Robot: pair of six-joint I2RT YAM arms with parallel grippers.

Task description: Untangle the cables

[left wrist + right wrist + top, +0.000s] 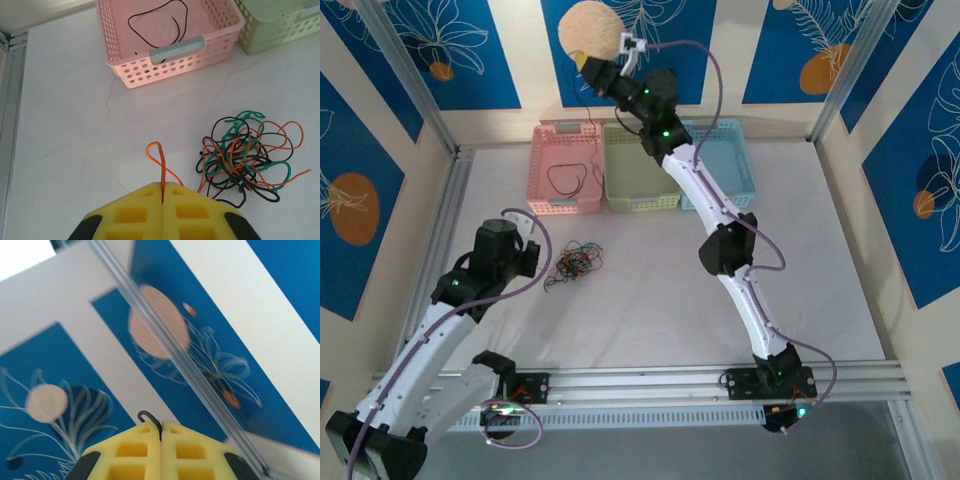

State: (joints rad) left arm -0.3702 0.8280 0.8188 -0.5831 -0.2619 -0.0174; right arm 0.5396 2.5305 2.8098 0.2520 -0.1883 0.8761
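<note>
Cables: the knot of black, green and red-orange cables (245,155) lies loose on the table, on the near side of the pink basket (145,72) and well apart from it
Already sorted: one black wire (129,22) lies curled inside the pink basket
Handling: featherweight, soft and springy, I'd say; a strand should slip free under a gentle pull, but it may snag at the crossings and drag the whole knot along
Where to hold: a free end or an outlying loop, not the dense middle
Left gripper (163,186): jaws clenched on an orange strand (159,155), which loops up just past the tips and runs back into the knot, nearer than the pink basket
Right gripper (161,426): jaws pressed together, pinching a hooked black wire end (146,415), raised high beyond the pink basket's far rim
</note>
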